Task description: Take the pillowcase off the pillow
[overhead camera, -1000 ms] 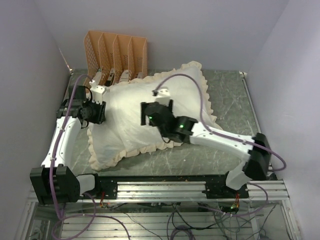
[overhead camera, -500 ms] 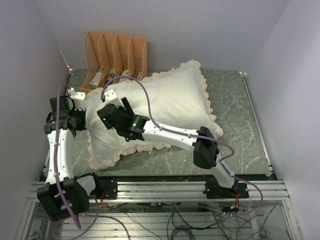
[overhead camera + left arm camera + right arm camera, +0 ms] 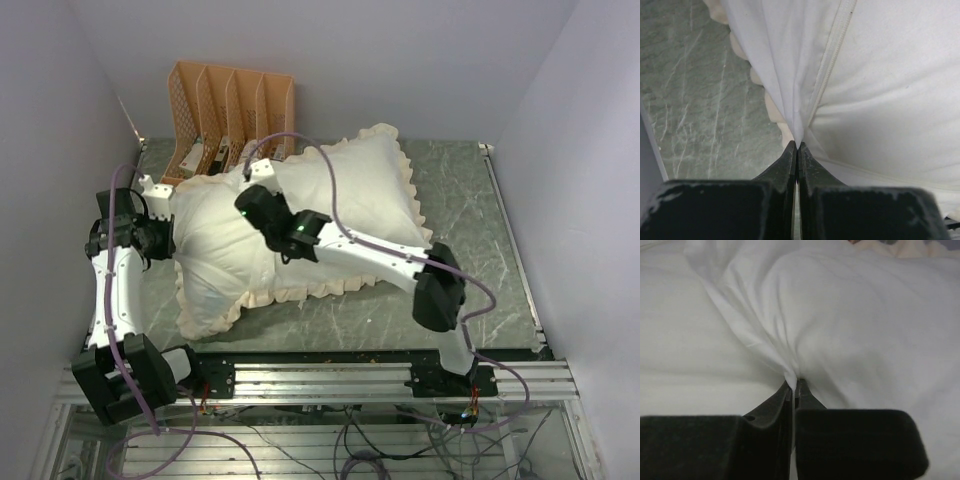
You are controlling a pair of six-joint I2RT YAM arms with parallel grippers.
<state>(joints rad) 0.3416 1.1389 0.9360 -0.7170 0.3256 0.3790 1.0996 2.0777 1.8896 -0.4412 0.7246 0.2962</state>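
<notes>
A big puffy pillowcase lies in the middle of the green stone table. Its cream side faces up. A wavy frill runs around its edge. The pillow is tucked inside it and makes it fat, so the pillow itself cannot be seen. The long shape points from 8 o'clock to 2 o'clock in the top view.

The left gripper is at the 9 o'clock end of the pillowcase. Its two black fingers are pressed together. They pinch a small fold of the white cloth, right next to the zipper. The frill and the table show at 9 o'clock of that fold in the wrist view.

The right gripper sits on top of the pillowcase, toward 10 o'clock from its middle. Its fingers are squeezed tight too. They hold a little bunch of the top cloth, and wrinkles spread out from the pinch.

An orange rack stands by the back wall, at 11 o'clock from the pillowcase, just beside its corner.
</notes>
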